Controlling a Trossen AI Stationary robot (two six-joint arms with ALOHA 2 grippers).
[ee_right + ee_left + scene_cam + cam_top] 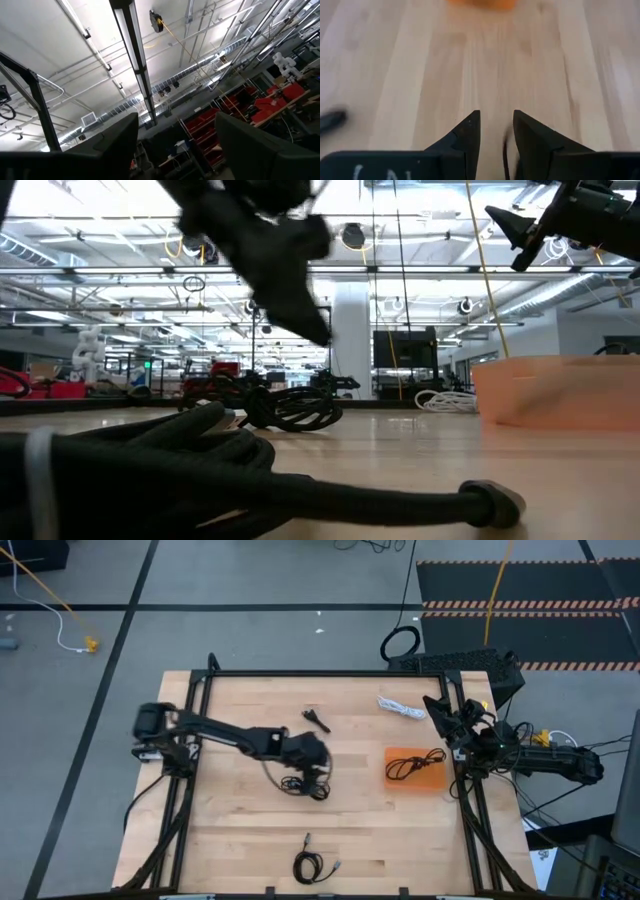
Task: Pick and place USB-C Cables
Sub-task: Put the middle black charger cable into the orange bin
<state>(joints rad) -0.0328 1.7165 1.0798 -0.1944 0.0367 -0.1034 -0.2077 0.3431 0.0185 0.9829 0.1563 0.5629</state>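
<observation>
The orange plastic tray [481,3] is blurred and cut off at the left wrist view's edge; a dark object [331,121] is cropped beyond telling.
</observation>
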